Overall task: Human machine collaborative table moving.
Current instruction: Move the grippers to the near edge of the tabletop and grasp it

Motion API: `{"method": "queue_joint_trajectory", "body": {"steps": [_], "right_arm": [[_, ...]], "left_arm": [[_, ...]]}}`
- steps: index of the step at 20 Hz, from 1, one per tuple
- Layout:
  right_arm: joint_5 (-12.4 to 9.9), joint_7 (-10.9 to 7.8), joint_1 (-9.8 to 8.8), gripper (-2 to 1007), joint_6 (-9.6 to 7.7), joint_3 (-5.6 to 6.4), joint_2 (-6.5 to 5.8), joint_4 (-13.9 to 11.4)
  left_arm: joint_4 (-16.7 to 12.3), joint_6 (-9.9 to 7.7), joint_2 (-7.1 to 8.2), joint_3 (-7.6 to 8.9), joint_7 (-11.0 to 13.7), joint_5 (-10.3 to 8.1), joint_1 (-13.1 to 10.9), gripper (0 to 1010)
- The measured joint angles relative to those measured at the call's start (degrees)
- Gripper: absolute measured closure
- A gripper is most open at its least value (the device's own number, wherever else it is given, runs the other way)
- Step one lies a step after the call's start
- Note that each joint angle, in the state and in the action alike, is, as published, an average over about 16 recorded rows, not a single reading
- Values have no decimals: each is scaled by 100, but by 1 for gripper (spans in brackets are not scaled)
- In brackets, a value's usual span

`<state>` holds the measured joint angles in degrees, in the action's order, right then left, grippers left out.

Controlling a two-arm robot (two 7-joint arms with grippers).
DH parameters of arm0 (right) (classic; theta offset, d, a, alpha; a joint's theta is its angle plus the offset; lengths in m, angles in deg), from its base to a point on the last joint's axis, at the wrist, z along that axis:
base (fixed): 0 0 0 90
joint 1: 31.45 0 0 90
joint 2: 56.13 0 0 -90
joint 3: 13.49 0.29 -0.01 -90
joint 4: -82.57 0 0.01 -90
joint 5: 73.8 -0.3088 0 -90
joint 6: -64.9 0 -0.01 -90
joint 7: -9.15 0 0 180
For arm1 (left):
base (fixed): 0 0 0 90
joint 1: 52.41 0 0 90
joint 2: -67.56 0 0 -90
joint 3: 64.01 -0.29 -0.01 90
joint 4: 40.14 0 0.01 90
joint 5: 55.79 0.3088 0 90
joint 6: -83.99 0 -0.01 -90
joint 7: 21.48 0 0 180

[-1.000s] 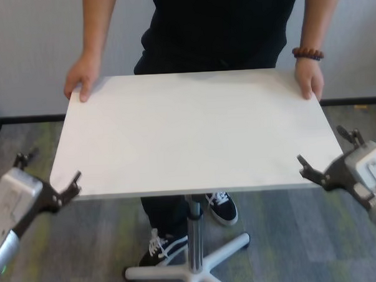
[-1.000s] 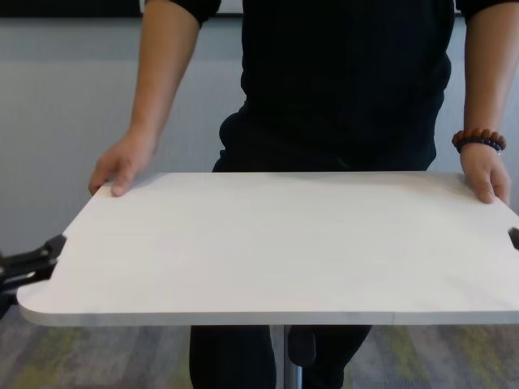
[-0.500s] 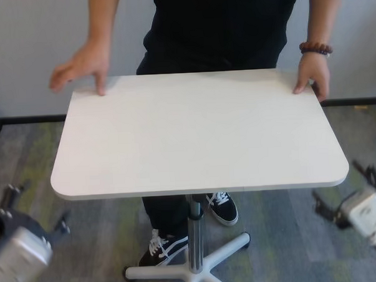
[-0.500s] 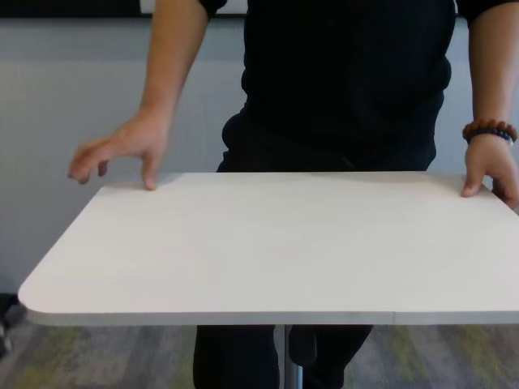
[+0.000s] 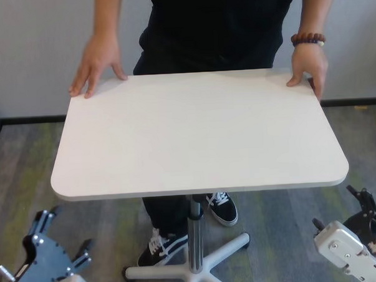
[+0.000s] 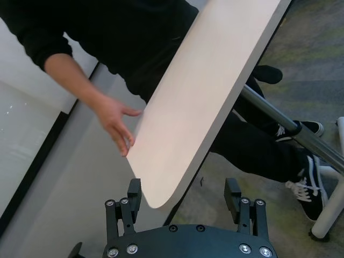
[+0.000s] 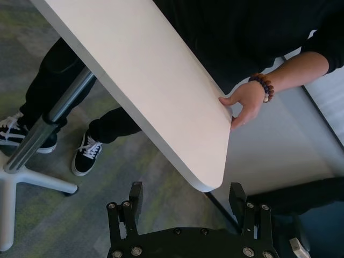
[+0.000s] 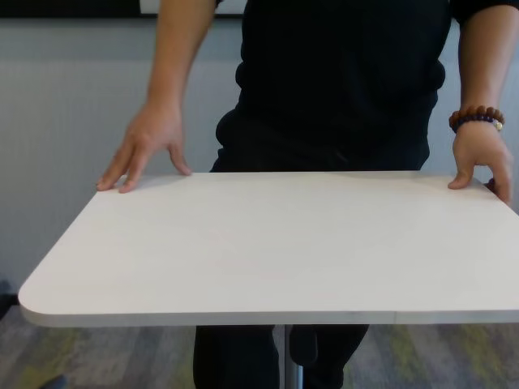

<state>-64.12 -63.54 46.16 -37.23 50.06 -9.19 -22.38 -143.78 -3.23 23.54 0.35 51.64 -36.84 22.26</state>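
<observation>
Our left gripper (image 6: 184, 196) holds its fingers (image 6: 134, 194) spread wide and empty, the rounded near corner of the table (image 6: 200, 91) hanging between them but beyond their tips, untouched. Our right gripper (image 7: 187, 200) mirrors it, fingers (image 7: 237, 195) apart, the table's other near corner just past them. In the head view both grippers sit low, at the lower left (image 5: 58, 246) and lower right (image 5: 344, 216) of the frame, apart from the white top that fills the centre. At the upper edge the human (image 5: 223, 21) rests one hand (image 5: 97, 64) on the far left corner and the braceleted hand (image 5: 307, 64) on the far right corner. The silver pole (image 5: 195, 237) drops to a white base on grey carpet (image 5: 291, 224).
</observation>
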Motion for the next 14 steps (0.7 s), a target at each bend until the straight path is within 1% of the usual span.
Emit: {"method": "queue_joint_trajectory", "body": {"steps": [2,4,9,14], "right_arm": [[113,-15,22,0,-71,-40,28,25],[189,-46,60,0,-96,-65,63,68],[339,-166,203,0,-74,-133,164,206],[517,-296,370,0,-72,-228,264,355]], "left_arm": [[34,-56,-78,-58,68,87,55,10],[75,-118,-162,-103,148,137,133,10],[193,-334,-354,-207,321,319,367,10],[308,-602,-506,-307,421,617,583,10]]}}
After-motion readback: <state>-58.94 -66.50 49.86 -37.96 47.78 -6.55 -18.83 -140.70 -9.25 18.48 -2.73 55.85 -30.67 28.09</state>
